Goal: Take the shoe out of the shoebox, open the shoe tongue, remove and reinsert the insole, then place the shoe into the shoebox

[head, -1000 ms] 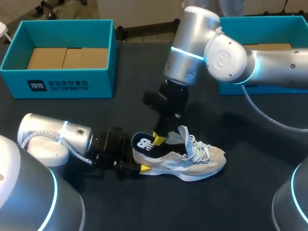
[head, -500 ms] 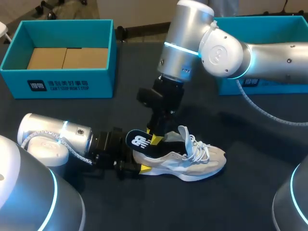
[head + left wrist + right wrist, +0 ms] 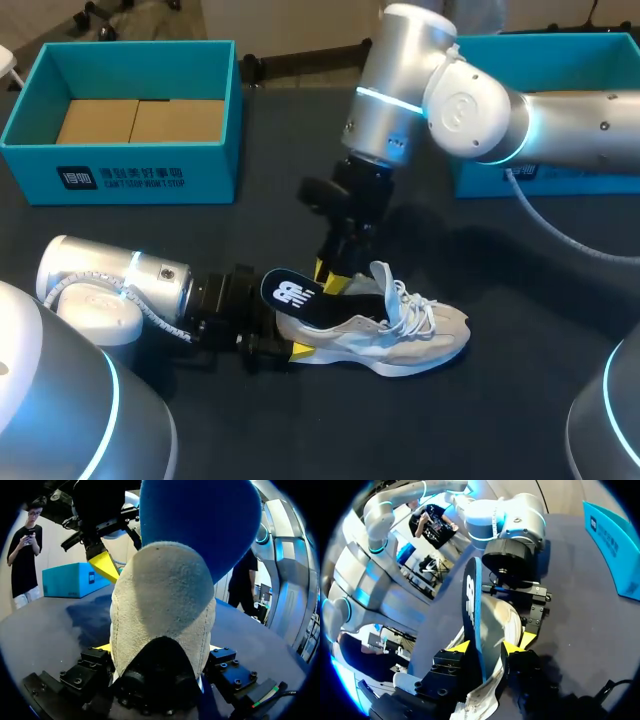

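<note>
Left hand clamps sneaker heel; right hand pinches protruding insole. Right arm overlaps right shoebox; left shoebox unobstructed.

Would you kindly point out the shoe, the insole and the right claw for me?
shoe [image 3: 425,340]: head view, on its pale side near the toe.
insole [image 3: 290,293]: head view, on its dark heel end raised out of the shoe.
right claw [image 3: 485,649]: right wrist view, midway between its yellow tips.
</note>
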{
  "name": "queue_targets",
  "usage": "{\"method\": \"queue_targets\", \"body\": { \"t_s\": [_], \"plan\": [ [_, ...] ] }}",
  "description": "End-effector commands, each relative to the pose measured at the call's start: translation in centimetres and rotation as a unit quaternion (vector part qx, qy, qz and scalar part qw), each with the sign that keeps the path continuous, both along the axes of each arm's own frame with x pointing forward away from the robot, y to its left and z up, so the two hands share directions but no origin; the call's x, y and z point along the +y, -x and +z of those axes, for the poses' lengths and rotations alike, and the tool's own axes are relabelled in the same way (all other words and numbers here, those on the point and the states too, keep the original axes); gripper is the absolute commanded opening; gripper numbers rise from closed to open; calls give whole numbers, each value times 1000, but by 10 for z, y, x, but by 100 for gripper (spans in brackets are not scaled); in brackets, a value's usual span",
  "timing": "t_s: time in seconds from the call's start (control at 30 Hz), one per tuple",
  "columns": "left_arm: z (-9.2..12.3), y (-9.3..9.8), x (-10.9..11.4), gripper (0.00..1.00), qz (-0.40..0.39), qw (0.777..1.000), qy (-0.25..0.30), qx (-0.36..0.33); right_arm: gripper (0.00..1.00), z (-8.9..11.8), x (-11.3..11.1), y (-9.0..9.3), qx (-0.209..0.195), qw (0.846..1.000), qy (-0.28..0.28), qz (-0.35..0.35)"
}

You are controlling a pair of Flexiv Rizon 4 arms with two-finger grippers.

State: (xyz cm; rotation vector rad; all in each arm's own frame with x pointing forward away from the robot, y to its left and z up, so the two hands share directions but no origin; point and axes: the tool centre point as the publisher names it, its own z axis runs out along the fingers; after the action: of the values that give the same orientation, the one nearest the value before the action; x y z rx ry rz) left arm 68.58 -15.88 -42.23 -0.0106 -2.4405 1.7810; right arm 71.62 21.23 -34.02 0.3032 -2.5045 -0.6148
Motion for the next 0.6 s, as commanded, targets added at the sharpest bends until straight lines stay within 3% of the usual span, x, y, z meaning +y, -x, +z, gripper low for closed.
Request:
{"method": "queue_targets", "body": {
  "t_s": [0.03, 0.6],
  "plan": [
    [-1, 0, 0, 0, 2, 1000, -1, -1, 39, -1, -4, 5, -3, 1000, -3, -4],
    [-1, 0, 0, 0, 2, 1000, -1, -1, 33, -20, 0, 21, 41, 999, -13, -4]
  ]
}}
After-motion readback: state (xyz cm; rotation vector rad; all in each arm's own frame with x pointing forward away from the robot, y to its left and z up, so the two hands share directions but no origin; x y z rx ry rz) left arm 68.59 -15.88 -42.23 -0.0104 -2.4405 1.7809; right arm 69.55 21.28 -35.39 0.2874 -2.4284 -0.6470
